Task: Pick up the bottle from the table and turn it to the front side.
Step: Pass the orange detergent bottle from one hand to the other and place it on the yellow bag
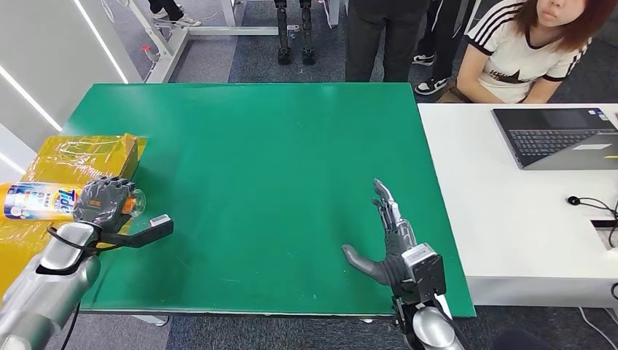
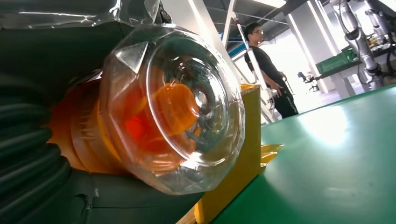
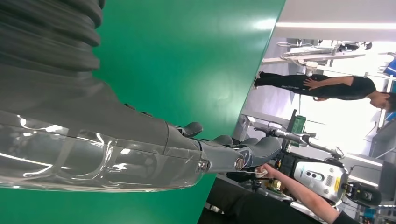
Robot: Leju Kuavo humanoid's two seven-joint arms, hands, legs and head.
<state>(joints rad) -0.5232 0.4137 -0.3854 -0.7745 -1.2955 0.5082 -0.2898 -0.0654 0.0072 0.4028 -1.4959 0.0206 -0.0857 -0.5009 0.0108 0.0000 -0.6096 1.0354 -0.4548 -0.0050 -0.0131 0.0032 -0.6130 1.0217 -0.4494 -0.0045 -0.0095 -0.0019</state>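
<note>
At the left edge of the head view we see the bottle (image 1: 44, 201) lying on its side on a yellow, tape-wrapped cardboard box (image 1: 87, 153) that sits at the far-left end of the green bench (image 1: 270, 160). The bottle is orange with a blue and white label, and its clear cap end points toward the middle of the frame. Our left robot hand (image 1: 106, 200) has its dark fingers wrapped over the neck end of the bottle, grasping it just behind the cap, with the silver forearm coming in from the lower left corner. In the left wrist view the clear faceted cap (image 2: 173, 105) is very close to the camera, with the orange neck showing through it, the yellow box edge just behind it and the green bench surface stretching away at the right of that frame.

Our right robot hand (image 1: 385, 240) is in the lower right-centre of the head view, released: it holds nothing, the fingers stretched straight toward the upper part of the frame and the thumb spread to the left, over the green bench near its right edge. The right wrist view shows the same straight fingers (image 3: 224, 149) above the green surface.

A white bench (image 1: 510, 219) adjoins on the right, carrying an open laptop (image 1: 557, 135). A seated person (image 1: 525, 51) in a white shirt with dark stripes is at the upper right.
</note>
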